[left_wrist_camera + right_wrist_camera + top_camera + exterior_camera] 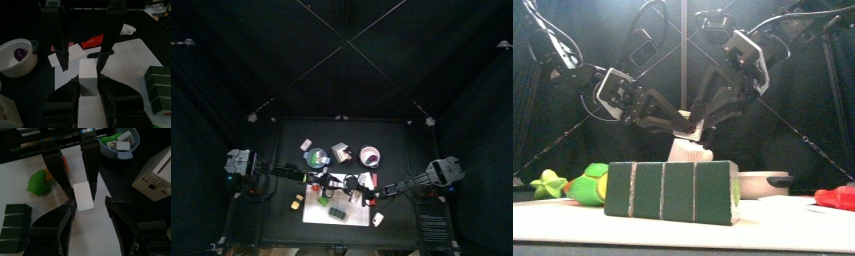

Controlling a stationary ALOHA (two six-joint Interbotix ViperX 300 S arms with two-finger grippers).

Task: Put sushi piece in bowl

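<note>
Plainly the arms meet over the middle of the worktop, a little toward its front edge; going from the left, a green toy lies a little left of the middle, and a green block stands at the front edge; the left gripper comes next, its jaws pinching the sushi, a pale oblong piece held clear of the table; the right gripper faces it, jaws spread either side of the piece and, as far as the wrist views show, not touching it; beyond, toward the back edge, sit a grey bowl already holding small things and a white bowl with a purple thing inside, the white one further right; which bowl the task means I cannot tell. The sushi looks light and probably somewhat soft, so I judge a gentle squeeze enough and a hard one likely to dent it or make it spring out; its long flat sides offer the surest hold, taken near the middle so that it does not swing; the smooth faces may slip, so it should be let go low over the bowl, not dropped from a height.
</note>
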